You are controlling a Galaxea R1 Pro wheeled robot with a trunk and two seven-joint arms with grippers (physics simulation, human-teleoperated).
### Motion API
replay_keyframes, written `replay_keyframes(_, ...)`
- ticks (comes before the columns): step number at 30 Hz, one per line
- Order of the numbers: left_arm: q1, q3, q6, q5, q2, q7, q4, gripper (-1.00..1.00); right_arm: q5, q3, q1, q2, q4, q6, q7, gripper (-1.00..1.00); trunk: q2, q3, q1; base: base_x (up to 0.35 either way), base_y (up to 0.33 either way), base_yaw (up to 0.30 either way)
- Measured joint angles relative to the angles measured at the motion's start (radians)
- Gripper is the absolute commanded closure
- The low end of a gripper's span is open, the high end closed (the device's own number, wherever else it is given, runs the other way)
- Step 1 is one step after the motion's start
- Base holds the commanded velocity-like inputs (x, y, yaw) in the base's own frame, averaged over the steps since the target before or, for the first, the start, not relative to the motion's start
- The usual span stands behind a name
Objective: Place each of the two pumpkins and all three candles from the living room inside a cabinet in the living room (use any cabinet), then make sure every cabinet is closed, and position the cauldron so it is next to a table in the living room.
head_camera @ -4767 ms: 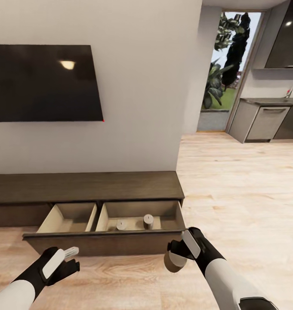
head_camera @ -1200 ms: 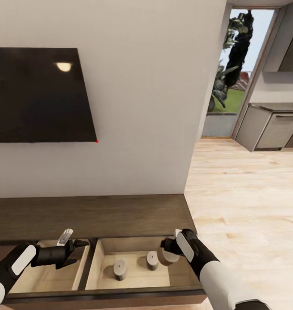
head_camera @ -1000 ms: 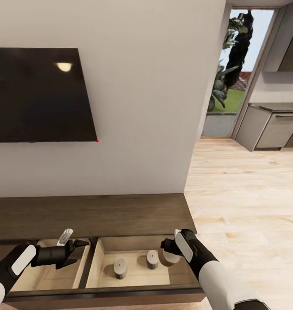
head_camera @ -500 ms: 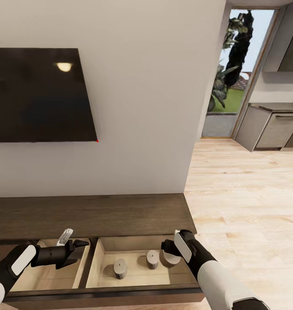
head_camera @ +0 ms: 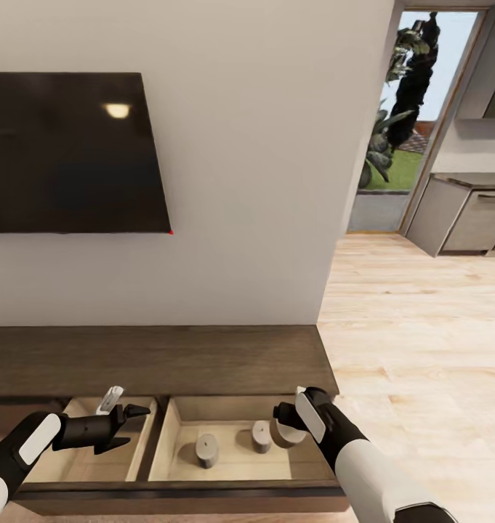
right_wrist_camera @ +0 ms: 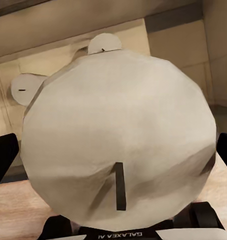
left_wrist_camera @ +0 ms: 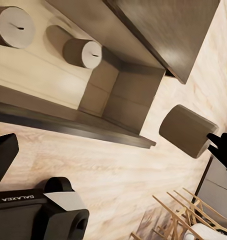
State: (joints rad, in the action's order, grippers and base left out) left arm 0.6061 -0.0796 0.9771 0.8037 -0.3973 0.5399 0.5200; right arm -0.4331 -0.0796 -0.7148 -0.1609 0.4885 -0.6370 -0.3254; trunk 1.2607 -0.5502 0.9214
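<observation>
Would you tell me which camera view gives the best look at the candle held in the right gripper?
The right wrist view: the held candle is up close, its wick end facing the camera. The left wrist view shows it whole from the side, beside the open drawer. In the head view it is small, partly hidden by the right gripper.

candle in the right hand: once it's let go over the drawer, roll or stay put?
The candle in the right hand looks tilted rather than upright, so it could land on its side and roll. Its short, stubby shape suggests it stands steady if set flat, like the two candles upright in the drawer. Its walls should probably stop any roll.
</observation>
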Motion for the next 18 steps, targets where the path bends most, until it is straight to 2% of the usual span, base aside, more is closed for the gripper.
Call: replay_keyframes(18,0.000,0.000,0.000,0.000,0.001,0.000,0.000,-1.00,0.001,-0.002,0.000,0.005,0.001,0.001,0.001,1.00,0.126,-0.051,0.069,0.000,0.000,0.000)
